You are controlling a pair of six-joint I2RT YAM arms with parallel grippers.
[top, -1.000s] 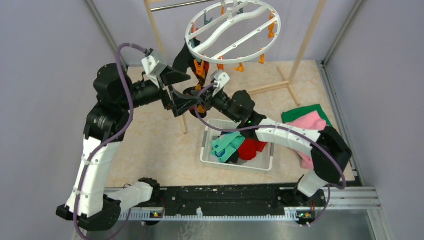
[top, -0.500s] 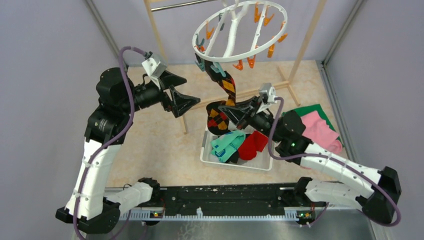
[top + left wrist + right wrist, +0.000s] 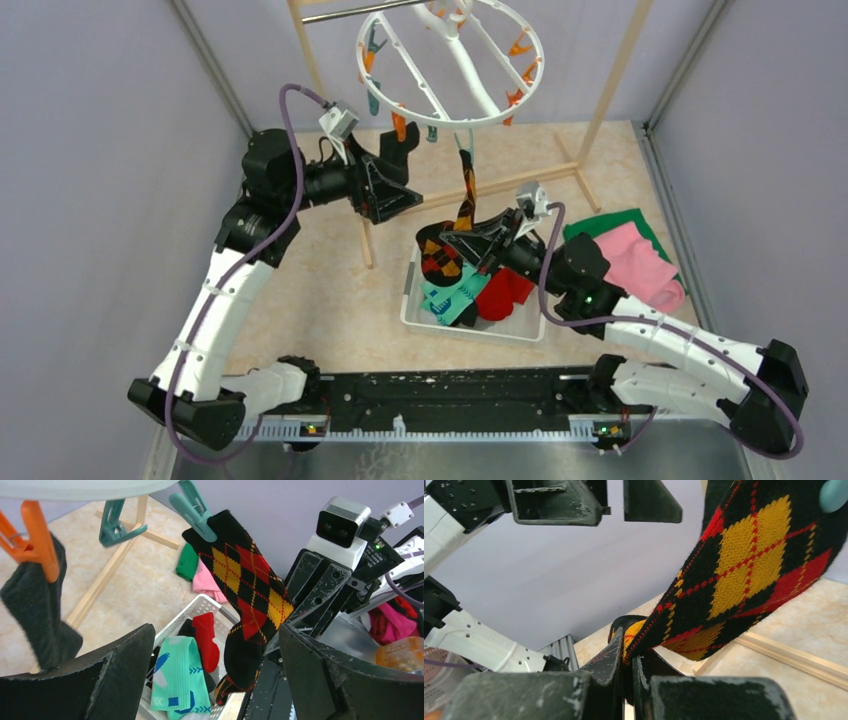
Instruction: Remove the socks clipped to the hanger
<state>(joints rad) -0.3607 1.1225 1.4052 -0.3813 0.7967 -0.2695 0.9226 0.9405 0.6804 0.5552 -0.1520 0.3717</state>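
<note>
My right gripper (image 3: 628, 650) clenches the argyle sock (image 3: 245, 595); if the teal clip (image 3: 192, 512) holds, my pull could swing the hanger (image 3: 452, 122).

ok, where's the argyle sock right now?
Top view, centre: the argyle sock hangs from a teal clip on the hanger, lower part pinched in the right gripper above the white basket.

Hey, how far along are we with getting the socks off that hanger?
Done: a teal sock and a red sock lie in the white basket. In hand: the right end effector is shut on the argyle sock, which a teal clip on the hanger holds. Left: that sock and a dark grey sock on an orange clip; the left end effector is open.
</note>
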